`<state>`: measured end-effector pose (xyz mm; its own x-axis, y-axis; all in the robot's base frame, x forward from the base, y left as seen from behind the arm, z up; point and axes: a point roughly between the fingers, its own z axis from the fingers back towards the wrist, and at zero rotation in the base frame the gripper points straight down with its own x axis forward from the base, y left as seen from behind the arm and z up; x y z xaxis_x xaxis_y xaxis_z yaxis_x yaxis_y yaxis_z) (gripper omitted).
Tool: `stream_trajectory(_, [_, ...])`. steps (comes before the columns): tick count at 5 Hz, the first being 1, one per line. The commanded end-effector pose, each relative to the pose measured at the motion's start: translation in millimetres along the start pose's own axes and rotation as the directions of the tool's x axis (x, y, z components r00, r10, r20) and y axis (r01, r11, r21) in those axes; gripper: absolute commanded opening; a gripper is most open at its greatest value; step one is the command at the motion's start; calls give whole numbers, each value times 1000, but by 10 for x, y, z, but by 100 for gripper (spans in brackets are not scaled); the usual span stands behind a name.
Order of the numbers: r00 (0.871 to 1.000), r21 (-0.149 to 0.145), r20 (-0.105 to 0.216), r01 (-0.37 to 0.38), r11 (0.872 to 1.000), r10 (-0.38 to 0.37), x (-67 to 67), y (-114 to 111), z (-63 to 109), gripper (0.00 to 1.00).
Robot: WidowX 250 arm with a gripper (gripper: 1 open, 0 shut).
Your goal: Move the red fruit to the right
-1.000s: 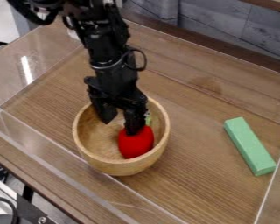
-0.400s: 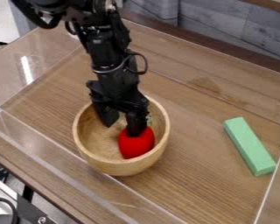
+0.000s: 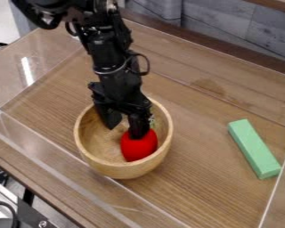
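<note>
One red fruit (image 3: 138, 147) is found inside one wooden bowl (image 3: 92, 150), on one wooden table (image 3: 205, 107). One green block (image 3: 253, 148) is laid well apart, at the right. One gripper (image 3: 125, 125) is lowered into the bowl, fingers spread, just above the fruit, nothing grasped.

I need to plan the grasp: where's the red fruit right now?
The red fruit lies inside the wooden bowl, lower centre, directly under the open gripper.

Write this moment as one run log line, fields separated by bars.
gripper: open, inside wooden bowl | red fruit: in bowl, not lifted | green block: on table, right
</note>
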<state>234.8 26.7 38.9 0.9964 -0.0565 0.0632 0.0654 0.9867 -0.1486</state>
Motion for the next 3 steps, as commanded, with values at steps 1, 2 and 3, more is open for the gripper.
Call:
stream_trajectory(1, [1000,7,21,-6,1000,5,55,17,43,0])
stream_trajectory(2, [1000,8,24,-12,1000,11,58,10,72,0])
stream_trajectory(3, [999,15,41,-26,1000,25,80,-18,214,0])
